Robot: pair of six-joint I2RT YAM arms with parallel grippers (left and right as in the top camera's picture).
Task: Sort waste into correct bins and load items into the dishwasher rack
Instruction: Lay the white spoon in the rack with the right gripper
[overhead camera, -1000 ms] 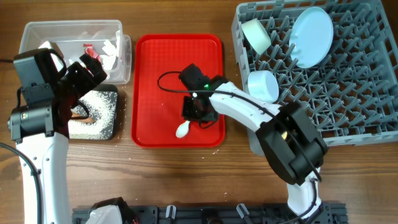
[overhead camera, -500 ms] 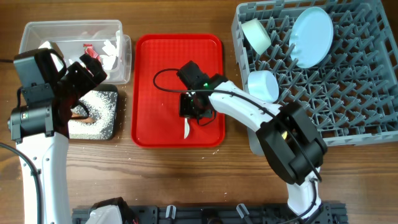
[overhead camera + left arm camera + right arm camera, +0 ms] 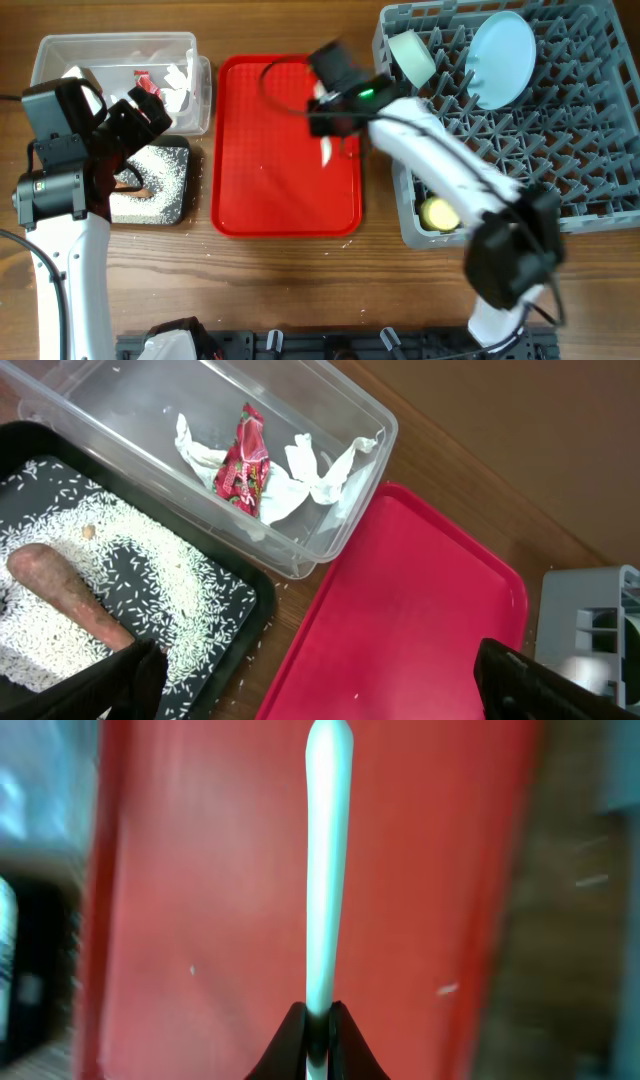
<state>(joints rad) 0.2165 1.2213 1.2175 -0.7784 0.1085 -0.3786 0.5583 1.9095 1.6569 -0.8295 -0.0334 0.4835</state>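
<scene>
Overhead view: the white plastic spoon (image 3: 326,152) is no longer lying at the near edge of the flat red serving tray (image 3: 260,200), where it is shown one second earlier. It is now held clear of the tray surface, over the tray's far right part and close to the left wall of the dishwasher rack (image 3: 560,150). The right gripper (image 3: 325,125) is clenched on it. In the right wrist view, one end of the spoon (image 3: 325,870) is seen pinched between the fingertips of the right gripper (image 3: 318,1020), with the rest pointing away over the red surface; that view is blurred.

The pick is therefore judged complete and the transfer to the rack under way. Placement among the pegs is judged to be the step left for this item.

The pale blue round plate (image 3: 500,58) and the whitish bowl (image 3: 412,57) are seen standing in the far part of the rack. The small yellow cup (image 3: 438,212) is now uncovered in its near left corner, the arm having swung away.

The left gripper (image 3: 135,118) is spread open and empty, held above the bins. In the left wrist view, the red snack wrapper (image 3: 243,460) and crumpled white paper (image 3: 310,470) are seen inside the clear tub (image 3: 350,520). The carrot-like piece (image 3: 65,585) and white grains (image 3: 150,560) are seen in the black tray (image 3: 255,595). Waste sorting is thus judged essentially done.
</scene>
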